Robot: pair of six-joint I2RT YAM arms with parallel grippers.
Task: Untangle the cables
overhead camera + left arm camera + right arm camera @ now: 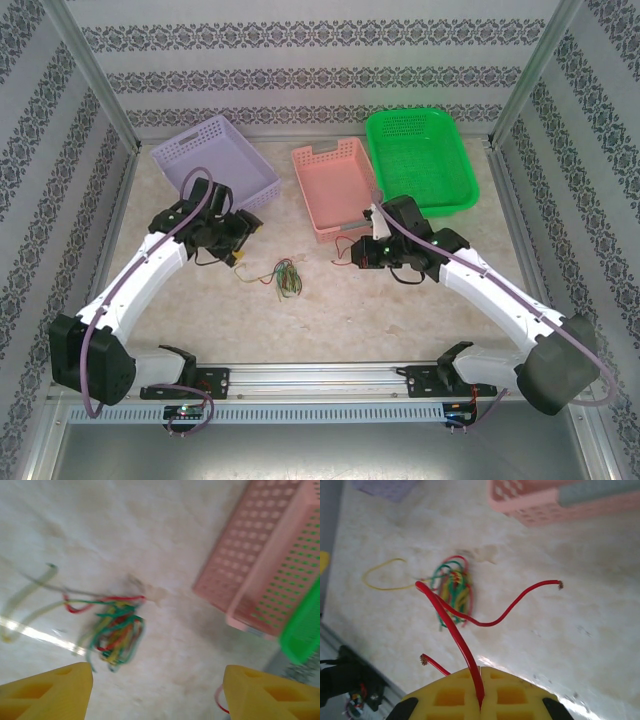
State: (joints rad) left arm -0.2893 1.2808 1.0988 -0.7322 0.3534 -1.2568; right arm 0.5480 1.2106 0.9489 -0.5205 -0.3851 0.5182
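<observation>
Right jaws raised, pinching red cable (left jaws apart)

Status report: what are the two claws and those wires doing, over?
Left gripper open. Right gripper shut on red cable. Cable tangle on table between arms. Nothing blocking.

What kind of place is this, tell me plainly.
Probably a robot lab cell: two arms bolted to a rail, wallpapered panels boxing in the table, three plastic baskets.
</observation>
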